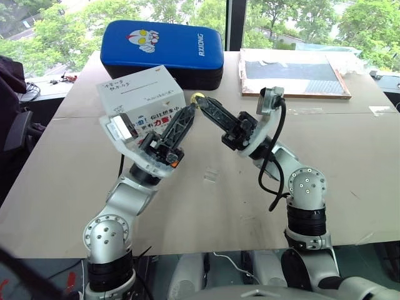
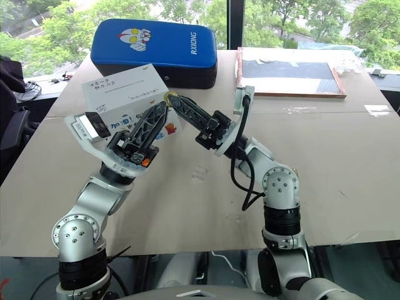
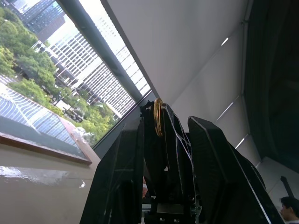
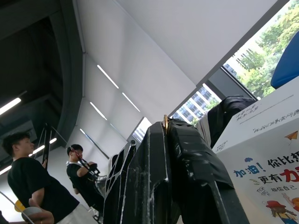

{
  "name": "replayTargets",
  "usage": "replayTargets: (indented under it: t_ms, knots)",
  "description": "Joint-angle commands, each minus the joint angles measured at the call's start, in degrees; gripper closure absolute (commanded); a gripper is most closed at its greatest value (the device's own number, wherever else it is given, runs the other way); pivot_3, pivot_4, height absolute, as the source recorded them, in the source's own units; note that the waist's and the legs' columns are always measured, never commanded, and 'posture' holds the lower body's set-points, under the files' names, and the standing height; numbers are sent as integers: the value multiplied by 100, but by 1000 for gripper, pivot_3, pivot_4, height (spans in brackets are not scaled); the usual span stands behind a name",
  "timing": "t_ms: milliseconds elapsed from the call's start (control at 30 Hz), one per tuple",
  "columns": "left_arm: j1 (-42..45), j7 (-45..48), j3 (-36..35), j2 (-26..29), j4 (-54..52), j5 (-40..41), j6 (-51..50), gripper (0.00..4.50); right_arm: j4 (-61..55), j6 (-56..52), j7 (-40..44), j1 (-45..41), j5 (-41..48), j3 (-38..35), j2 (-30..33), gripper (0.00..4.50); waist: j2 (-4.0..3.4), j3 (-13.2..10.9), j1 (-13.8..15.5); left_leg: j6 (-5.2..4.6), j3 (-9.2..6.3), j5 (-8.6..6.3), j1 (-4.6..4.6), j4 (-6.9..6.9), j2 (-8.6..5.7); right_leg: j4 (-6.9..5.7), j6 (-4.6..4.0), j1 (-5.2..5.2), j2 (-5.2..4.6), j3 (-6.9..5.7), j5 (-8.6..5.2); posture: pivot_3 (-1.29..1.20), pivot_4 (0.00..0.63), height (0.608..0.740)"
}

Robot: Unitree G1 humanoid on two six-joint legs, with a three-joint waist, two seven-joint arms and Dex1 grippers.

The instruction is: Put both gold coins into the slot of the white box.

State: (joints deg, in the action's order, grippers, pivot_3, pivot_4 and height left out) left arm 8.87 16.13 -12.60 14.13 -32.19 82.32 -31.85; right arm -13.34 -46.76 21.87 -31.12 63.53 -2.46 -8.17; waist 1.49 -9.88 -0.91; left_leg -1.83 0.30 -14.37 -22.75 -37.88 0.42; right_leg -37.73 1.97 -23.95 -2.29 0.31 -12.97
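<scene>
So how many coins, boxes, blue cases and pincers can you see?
Gold coin: 1
White box: 1
Blue case: 1
Pincers: 2, left pincer and right pincer
Total: 5

You see one gold coin (image 1: 197, 97) held edge-up just beside the white box (image 1: 140, 100), whose slot (image 1: 139, 87) faces upward.

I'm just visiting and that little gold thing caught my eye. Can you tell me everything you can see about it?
It is a gold coin: a small, thin, shiny yellow-gold disc that looks like metal. It stands on edge, pinched at the tip of the right tool, whose two black fingers are shut on it. The left tool meets it tip to tip, its fingers on either side of the coin. It is held up in the air beside the white box.
</scene>
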Motion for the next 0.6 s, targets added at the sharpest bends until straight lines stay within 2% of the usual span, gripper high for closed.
replayTargets:
  t_ms: [33, 133, 600]
  knots:
    - [80, 123, -115, 88, -139, 204, 113, 3532, -156, 90, -29, -166, 267, 43, -154, 4500, 0, 0, 0, 0, 0, 0, 0, 0, 0, 1, 0, 0, 0, 0, 0, 0, 150, 740]
    - [82, 151, -130, 105, -139, 326, 127, 4438, -164, 99, -29, -158, 338, 62, -142, 4500, 0, 0, 2, 0, 0, 0, -1, 0, 0, 3, 0, 0, 0, 0, 0, 0, 150, 740]
    - [0, 368, 56, 299, -117, 254, 31, 4438, -276, -6, 161, -107, 310, 390, 141, 4500, -2, -1, 1, 0, -1, 0, -3, 0, 1, 8, 0, 0, 1, -1, -1, 0, 150, 740]
